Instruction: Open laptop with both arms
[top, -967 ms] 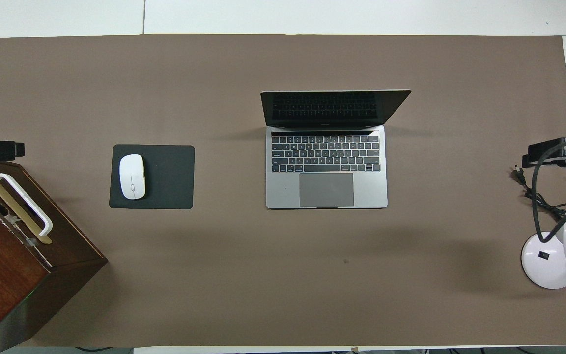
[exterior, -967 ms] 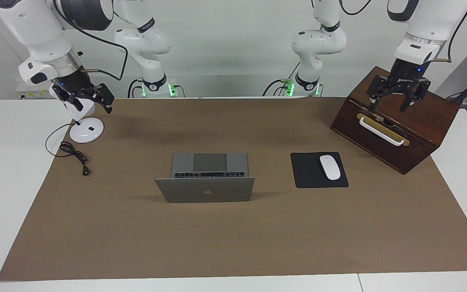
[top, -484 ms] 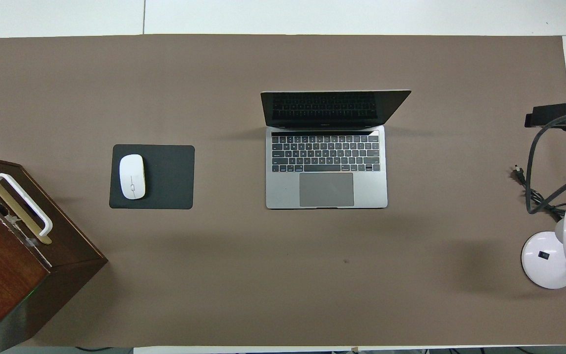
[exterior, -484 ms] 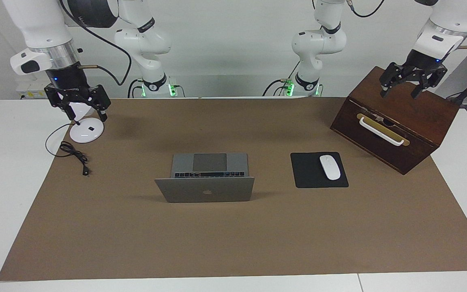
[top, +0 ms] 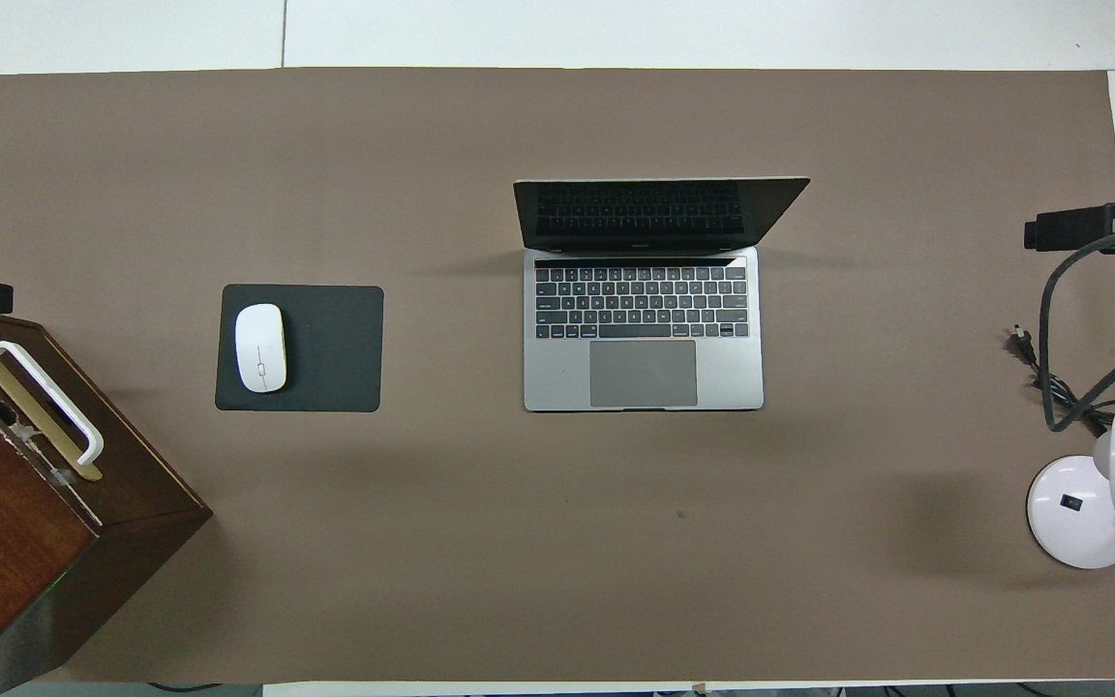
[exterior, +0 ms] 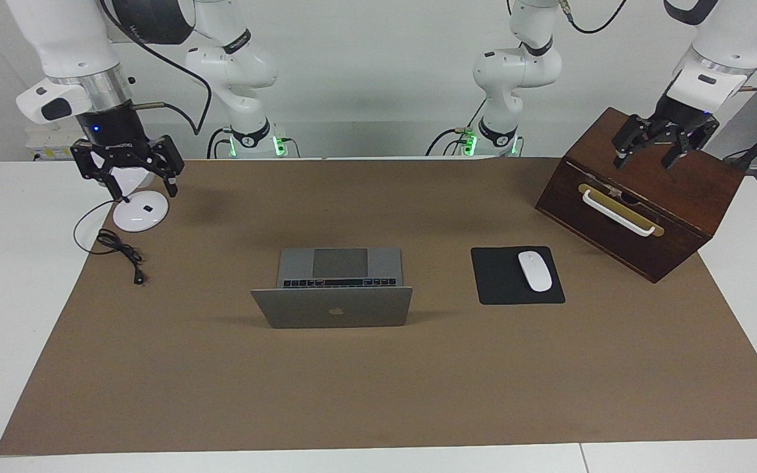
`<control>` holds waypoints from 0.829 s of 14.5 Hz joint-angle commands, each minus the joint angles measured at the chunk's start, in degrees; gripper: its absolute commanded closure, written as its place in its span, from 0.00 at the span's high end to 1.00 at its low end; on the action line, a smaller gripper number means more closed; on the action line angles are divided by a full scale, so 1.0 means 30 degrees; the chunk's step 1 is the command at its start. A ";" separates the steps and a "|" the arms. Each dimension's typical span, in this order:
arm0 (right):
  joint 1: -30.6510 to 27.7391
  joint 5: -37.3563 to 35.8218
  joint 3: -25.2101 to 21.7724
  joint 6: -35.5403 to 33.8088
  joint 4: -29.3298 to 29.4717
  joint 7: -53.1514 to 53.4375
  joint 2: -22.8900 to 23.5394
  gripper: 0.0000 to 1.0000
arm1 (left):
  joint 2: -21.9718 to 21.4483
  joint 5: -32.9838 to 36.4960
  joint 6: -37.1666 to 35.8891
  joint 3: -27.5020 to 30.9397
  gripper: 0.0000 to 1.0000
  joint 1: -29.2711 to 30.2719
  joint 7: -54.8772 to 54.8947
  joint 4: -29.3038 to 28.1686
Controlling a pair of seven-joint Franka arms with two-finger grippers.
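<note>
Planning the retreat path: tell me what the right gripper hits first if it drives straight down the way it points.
Probably the table mat near the white desk lamp: the right gripper hangs open, fingers down, off to the side of its head and base. Depth is uncertain.

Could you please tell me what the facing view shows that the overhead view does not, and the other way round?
Only the facing view shows both arms whole: the right gripper open off to the side of the desk lamp, the left gripper open over the wooden box, and the logo on the lid of the laptop. Only the overhead view shows the laptop's dark screen and full keyboard. Both show the laptop standing open with nothing touching it, and beside it, toward the left arm's end, the white mouse on the black mouse pad.
</note>
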 commanded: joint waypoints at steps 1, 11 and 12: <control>-0.0031 -0.0276 0.0080 -0.0339 0.0356 0.0148 0.0220 1.00 | -0.0227 0.0280 0.0411 -0.0173 1.00 0.0125 -0.0308 -0.0386; -0.0001 0.0017 0.0780 -0.0399 0.0444 0.0675 0.0249 1.00 | -0.0256 0.0281 0.0352 -0.0173 1.00 0.0125 -0.0278 -0.0416; -0.0001 0.0046 0.0900 -0.0310 0.0473 0.0879 0.0249 1.00 | -0.0256 0.0281 0.0352 -0.0173 1.00 0.0154 -0.0278 -0.0416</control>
